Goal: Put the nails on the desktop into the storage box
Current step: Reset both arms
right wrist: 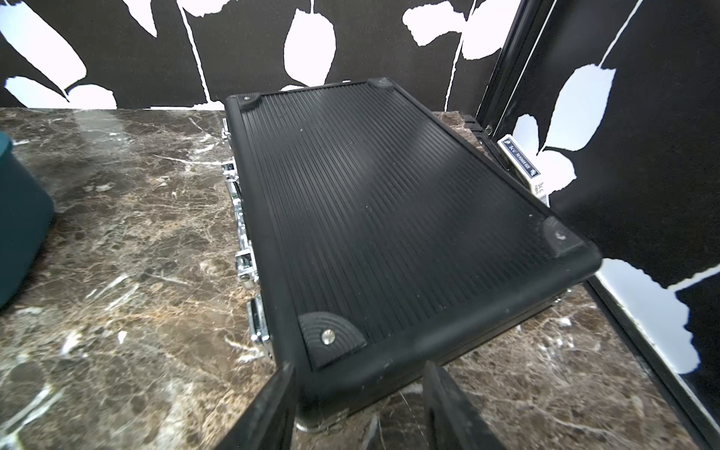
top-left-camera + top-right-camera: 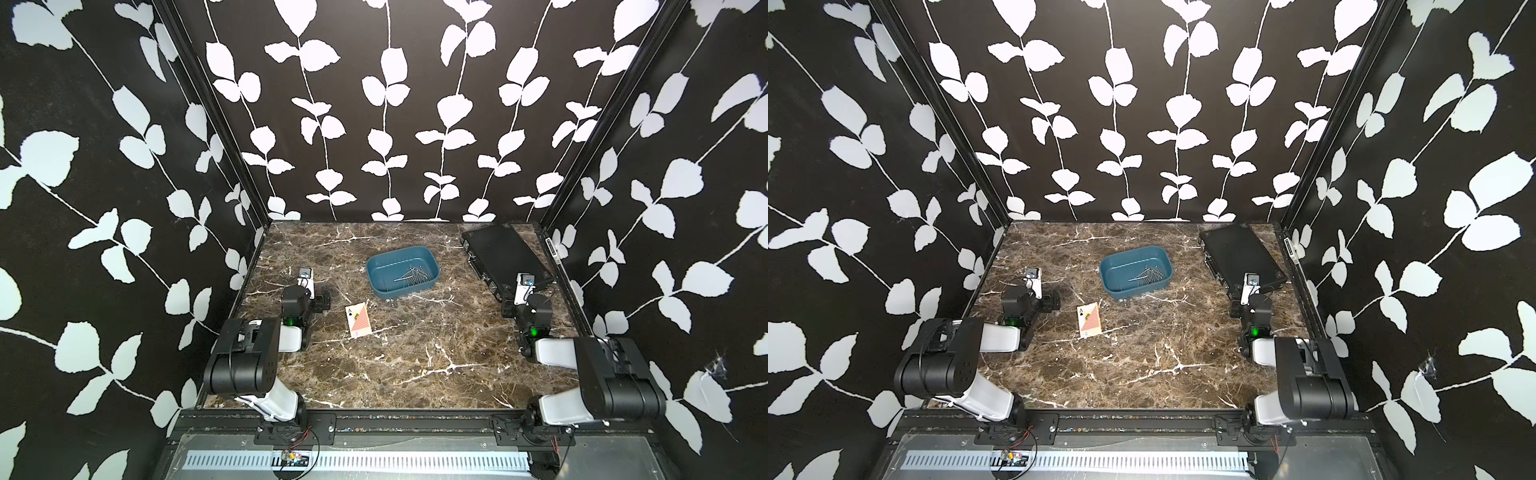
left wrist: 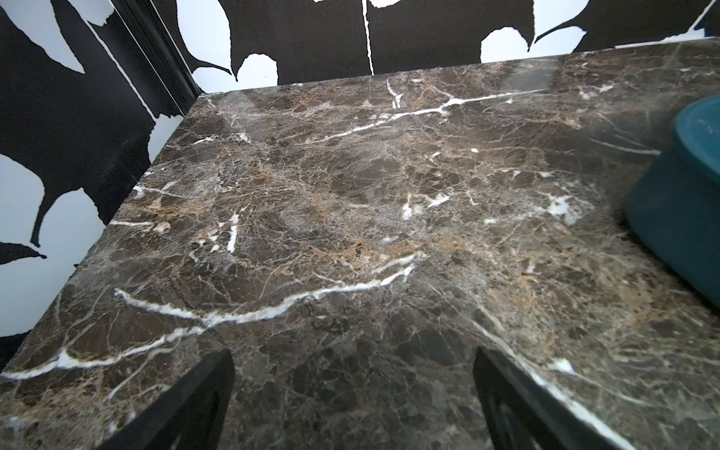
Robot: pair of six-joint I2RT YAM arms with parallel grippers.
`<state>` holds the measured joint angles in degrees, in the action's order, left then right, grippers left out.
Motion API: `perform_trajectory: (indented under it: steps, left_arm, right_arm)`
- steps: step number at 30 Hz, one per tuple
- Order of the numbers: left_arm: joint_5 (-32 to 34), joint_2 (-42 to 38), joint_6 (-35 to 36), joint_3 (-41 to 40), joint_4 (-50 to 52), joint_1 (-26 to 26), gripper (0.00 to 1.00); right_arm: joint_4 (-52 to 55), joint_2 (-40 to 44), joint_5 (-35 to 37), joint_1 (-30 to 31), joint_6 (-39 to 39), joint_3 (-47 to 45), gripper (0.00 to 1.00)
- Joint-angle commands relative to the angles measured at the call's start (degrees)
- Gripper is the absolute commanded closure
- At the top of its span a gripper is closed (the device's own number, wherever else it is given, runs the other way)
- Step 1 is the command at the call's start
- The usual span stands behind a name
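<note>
In both top views I count one tub [image 2: 402, 271] on the desktop [image 2: 415, 357], one heap of nails [image 2: 409, 277] inside it, too tangled to count, seen only from here; one black case [image 2: 500, 249], one card [image 2: 357, 319]. Left wrist view: left gripper [image 3: 354, 352] wide open, empty. Right wrist view: one card box [image 1: 522, 167] between case and wall; right gripper [image 1: 360, 366] half open, gripping nothing.

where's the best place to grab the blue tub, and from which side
Grip the blue tub by its thin upright near wall, toward the end away from the nails. Come straight down, one jaw inside, one outside: it sits open side up and looks too wide to span.
</note>
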<state>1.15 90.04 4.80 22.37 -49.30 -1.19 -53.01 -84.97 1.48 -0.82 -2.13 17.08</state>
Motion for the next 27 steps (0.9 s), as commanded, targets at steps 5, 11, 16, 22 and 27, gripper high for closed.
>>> perform_trajectory:
  steps: [5, 11, 16, 22, 27]
  left_arm:
    - [0.35, -1.22, 0.75, 0.83, -1.15, -0.16, 0.01]
    - [0.42, -1.18, 0.77, 0.83, -1.13, -0.3, 0.01]
    - [0.39, -1.18, 0.74, 0.83, -1.15, -0.28, 0.02]
    - [0.43, -1.18, 0.79, 0.82, -1.15, -0.31, 0.01]
    - [0.43, -1.23, 0.75, 0.83, -1.15, -0.3, 0.01]
  right_arm:
    - [3.66, -2.85, -0.9, -0.03, 1.17, 5.59, 0.34]
    - [4.69, -2.58, 0.15, 0.53, 1.68, 5.92, 0.0]
    - [4.67, -2.33, 0.56, 0.82, 1.85, 5.73, 0.0]
    - [4.99, -2.39, 0.06, 0.91, 2.28, 5.98, 0.0]
    - [5.94, -2.69, -1.46, 1.0, 2.92, 6.68, 0.01]
